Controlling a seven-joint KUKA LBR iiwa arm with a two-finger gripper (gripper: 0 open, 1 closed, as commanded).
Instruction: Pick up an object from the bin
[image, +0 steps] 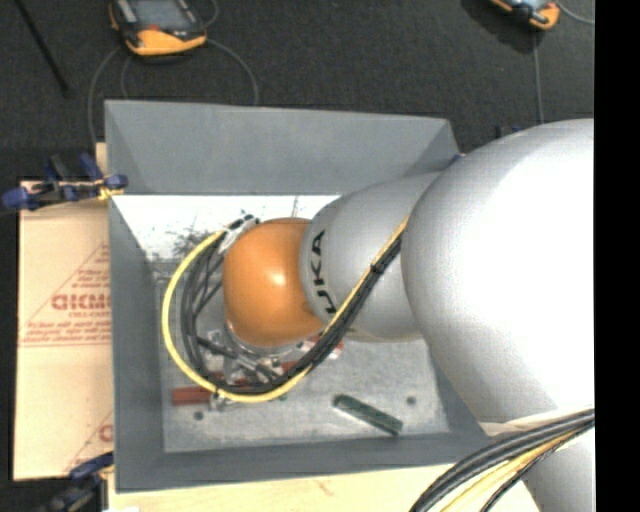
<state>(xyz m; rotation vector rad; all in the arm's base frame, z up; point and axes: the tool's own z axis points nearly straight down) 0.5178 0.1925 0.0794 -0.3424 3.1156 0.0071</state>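
**Arm down in the bin, 2 candidates either side**

The orange cover (262, 280) on the wrist sits low over the left-centre of the bin (135, 420), and the gripper (243, 368) is tucked beneath it among the looped cables. Spread or pressed together? I cannot tell from up here, and nothing is seen held.

Closest thing: a reddish-brown stick (190, 397), just beside the gripper toward the near-left corner, its long axis running level along the near wall. On the other side, well apart toward the near-right, lies a dark green bar (368, 415), flat on the floor, slanting from upper left down to lower right.

My read: the brown stick is the shorter reach, a small shift left and toward the near wall, closing across its narrow width.
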